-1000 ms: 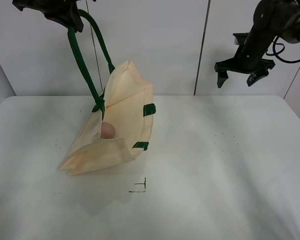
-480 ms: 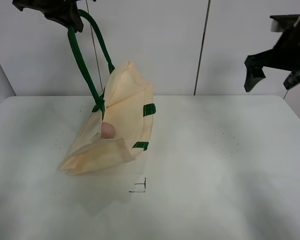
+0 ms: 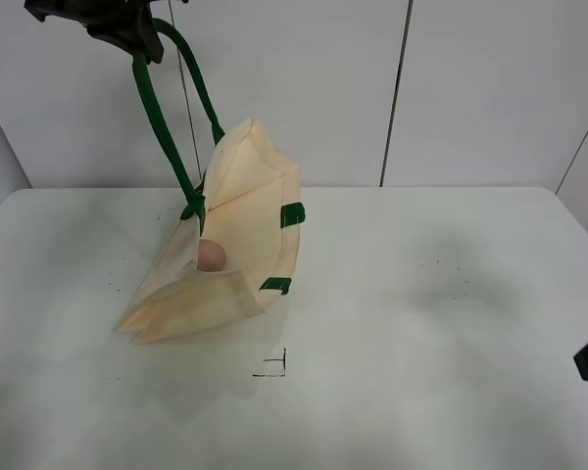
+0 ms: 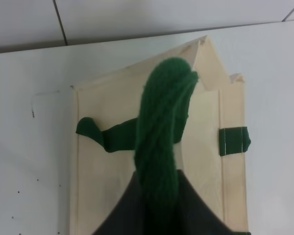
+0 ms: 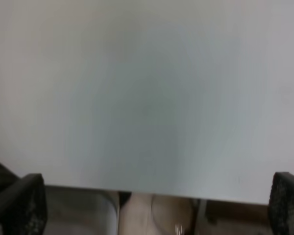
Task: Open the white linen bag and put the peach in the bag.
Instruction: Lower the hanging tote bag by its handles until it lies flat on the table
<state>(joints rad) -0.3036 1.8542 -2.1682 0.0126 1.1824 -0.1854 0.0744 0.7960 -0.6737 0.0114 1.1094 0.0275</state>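
Inside one bag (image 3: 255,211), one peach (image 3: 211,257) (left tool (image 3: 139,44) clamped on handle (image 3: 152,117), right tool (image 5: 154,203) apart).

A robotics lab test station: a white table (image 3: 421,323) bearing an inked corner mark (image 3: 276,366), backed by plain white wall panels (image 3: 294,88).

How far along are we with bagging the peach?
Done: the peach sits inside the open white linen bag. In hand: the left end effector holds the green handle up; the right end effector is open, empty. Left: probably just releasing the handle.
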